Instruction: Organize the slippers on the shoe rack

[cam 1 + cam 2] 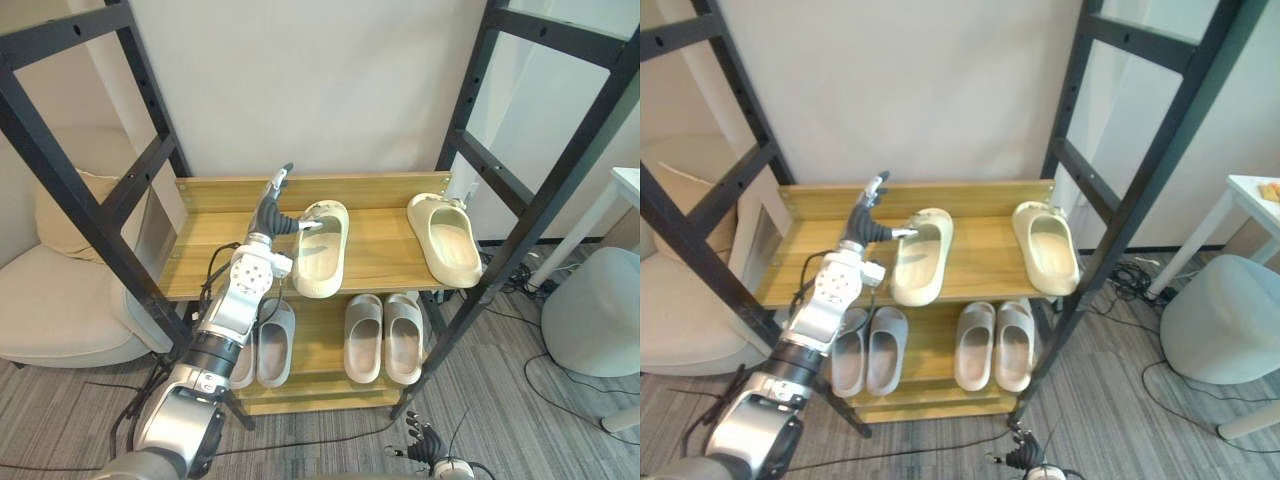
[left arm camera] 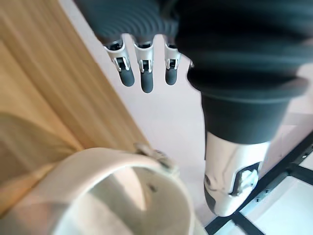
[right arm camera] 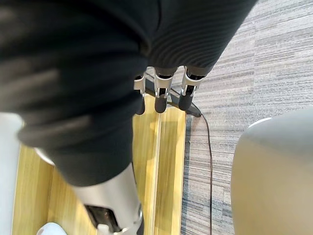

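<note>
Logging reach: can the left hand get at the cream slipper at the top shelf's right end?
Probably yes: the left hand is over that shelf at the middle slipper, with only bare wood between there and the right slipper.

Bright, even light; soft shadows

Silver dark-tipped hand [image 1: 268,212], ribbed black cover [image 2: 234,63]

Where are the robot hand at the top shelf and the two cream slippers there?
left robot hand [image 1: 268,214]: left eye view, dark cover.
middle slipper [image 1: 318,262]: left eye view, footbed.
right slipper [image 1: 447,245]: left eye view, footbed.
</note>
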Robot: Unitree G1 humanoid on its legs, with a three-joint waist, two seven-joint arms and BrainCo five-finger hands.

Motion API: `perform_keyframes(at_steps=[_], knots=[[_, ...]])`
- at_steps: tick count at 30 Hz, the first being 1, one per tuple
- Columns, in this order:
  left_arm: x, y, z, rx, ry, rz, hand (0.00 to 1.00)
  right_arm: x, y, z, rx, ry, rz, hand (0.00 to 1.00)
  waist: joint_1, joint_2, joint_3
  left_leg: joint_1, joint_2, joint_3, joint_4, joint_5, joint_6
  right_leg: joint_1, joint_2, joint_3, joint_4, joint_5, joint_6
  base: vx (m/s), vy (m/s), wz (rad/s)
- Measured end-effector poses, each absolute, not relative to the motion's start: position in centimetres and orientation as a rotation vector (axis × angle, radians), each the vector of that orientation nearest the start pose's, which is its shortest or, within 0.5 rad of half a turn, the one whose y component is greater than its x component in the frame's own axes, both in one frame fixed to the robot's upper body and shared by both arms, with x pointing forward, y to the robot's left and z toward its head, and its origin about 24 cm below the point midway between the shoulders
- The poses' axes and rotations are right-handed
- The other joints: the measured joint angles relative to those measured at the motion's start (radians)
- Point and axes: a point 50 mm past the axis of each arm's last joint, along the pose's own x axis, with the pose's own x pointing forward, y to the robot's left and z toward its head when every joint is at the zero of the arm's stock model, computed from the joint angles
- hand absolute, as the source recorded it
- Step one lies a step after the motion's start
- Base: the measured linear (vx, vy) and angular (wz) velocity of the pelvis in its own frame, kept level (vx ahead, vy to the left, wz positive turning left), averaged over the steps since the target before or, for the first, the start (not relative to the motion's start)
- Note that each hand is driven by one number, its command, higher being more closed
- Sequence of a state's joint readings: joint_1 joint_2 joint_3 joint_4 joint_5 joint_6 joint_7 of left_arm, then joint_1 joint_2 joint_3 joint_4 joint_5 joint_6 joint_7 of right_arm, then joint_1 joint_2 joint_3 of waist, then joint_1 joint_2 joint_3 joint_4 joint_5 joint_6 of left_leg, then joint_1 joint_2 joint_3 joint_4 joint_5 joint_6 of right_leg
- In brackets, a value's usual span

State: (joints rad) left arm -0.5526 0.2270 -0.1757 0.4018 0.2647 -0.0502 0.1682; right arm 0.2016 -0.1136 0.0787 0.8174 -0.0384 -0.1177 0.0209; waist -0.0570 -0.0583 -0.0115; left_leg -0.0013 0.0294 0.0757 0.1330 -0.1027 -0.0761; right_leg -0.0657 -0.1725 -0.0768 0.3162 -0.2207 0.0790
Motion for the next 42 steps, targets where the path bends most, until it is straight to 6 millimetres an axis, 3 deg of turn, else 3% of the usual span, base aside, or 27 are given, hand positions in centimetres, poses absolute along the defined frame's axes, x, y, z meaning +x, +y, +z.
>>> perform_keyframes(at_steps=[13,17,23,24,30,33,39,40,42], knots=[[35.0,13.5,10.9,0.634,-0.222,-0.046,0.0,9.2,-19.3,-14.0,-0.149,0.897,0.008,0.0,-0.007,0.001,0.003,0.003,0.0,0.026,-0.006,-0.008,0.002,-0.008,0.001,0.03,0.009,0.001,0.004,0.02,0.004,-0.05],[35.2,13.2,11.3,0.636,-0.237,-0.052,0.0,7.3,-19.5,-14.4,-0.146,0.946,0.0,0.0,-0.007,-0.006,0.016,0.002,0.002,0.027,0.014,-0.022,-0.001,-0.009,0.001,0.032,0.02,-0.01,0.003,0.0,-0.002,-0.01],[35.8,12.5,12.9,0.63,-0.287,-0.054,0.0,7.2,-19.5,-14.3,-0.144,0.945,-0.002,0.0,-0.015,-0.007,0.019,-0.015,0.008,0.035,0.029,-0.03,-0.003,-0.027,0.005,0.036,0.031,-0.015,0.001,0.0,-0.01,-0.05],[35.8,12.4,13.0,0.651,-0.287,-0.052,1.0,7.2,-19.5,-14.3,-0.144,0.941,-0.002,0.0,-0.016,-0.007,0.019,-0.015,0.01,0.045,0.029,-0.03,-0.003,-0.035,0.007,0.043,0.04,-0.015,0.001,0.04,-0.011,-0.15],[36.4,12.1,13.4,0.706,-0.277,-0.069,1.0,7.0,-19.4,-14.0,-0.14,0.928,-0.005,0.0,-0.023,-0.007,0.02,-0.026,0.017,0.051,0.066,-0.051,-0.002,-0.04,0.008,0.055,0.047,-0.016,0.001,-0.04,0.004,-0.06],[36.6,13.1,13.8,0.777,-0.295,-0.049,1.0,7.1,-19.4,-14.0,-0.139,0.922,-0.005,0.0,-0.024,-0.005,0.023,-0.031,0.026,0.059,0.083,-0.062,-0.005,-0.041,0.016,0.062,0.049,-0.016,0.001,0.0,-0.006,-0.06],[36.8,13.3,14.6,0.826,-0.318,-0.036,1.0,7.1,-19.4,-13.7,-0.141,0.906,-0.004,0.0,-0.022,0.0,0.03,-0.032,0.028,0.059,0.082,-0.063,-0.006,-0.041,0.016,0.059,0.05,-0.017,0.0,0.0,-0.001,-0.01],[36.8,13.3,14.6,0.826,-0.319,-0.037,0.0,7.1,-19.4,-13.7,-0.141,0.906,-0.003,0.0,-0.022,0.001,0.03,-0.032,0.028,0.059,0.082,-0.064,-0.006,-0.041,0.016,0.058,0.05,-0.017,0.0,0.0,0.0,0.0],[36.9,13.2,14.5,0.831,-0.31,-0.044,0.0,7.1,-19.4,-13.7,-0.141,0.905,-0.003,0.0,-0.022,0.0,0.031,-0.032,0.027,0.057,0.082,-0.064,-0.006,-0.041,0.016,0.057,0.053,-0.02,0.0,0.01,-0.007,0.04]])
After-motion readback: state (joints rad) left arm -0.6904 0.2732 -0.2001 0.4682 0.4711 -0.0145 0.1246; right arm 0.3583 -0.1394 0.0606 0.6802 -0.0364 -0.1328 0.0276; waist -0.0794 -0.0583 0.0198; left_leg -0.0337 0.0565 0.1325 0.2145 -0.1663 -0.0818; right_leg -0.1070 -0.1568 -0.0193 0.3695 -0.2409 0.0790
